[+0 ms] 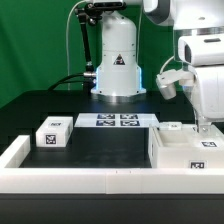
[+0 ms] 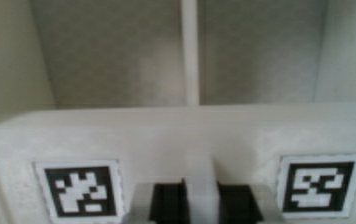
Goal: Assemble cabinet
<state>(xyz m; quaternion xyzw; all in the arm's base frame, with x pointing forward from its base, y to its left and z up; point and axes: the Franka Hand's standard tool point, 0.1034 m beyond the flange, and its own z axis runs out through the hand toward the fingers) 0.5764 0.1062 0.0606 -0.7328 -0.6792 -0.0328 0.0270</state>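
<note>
The cabinet [image 1: 186,152], a large white box with black-and-white tags, stands at the exterior view's right. My gripper [image 1: 204,128] comes down on its far top edge. In the wrist view the two black fingertips [image 2: 168,203] stand on either side of a thin white upright wall of the cabinet [image 2: 200,120] and close on it, with a tag on each side of them. The gripper [image 2: 201,203] holds that wall between its pads. A small white tagged block [image 1: 52,133] lies apart at the exterior view's left.
The marker board [image 1: 118,121] lies at the back middle, in front of the robot's base [image 1: 117,70]. A long low white rail [image 1: 70,180] runs along the front and up the exterior view's left side. The mat is black.
</note>
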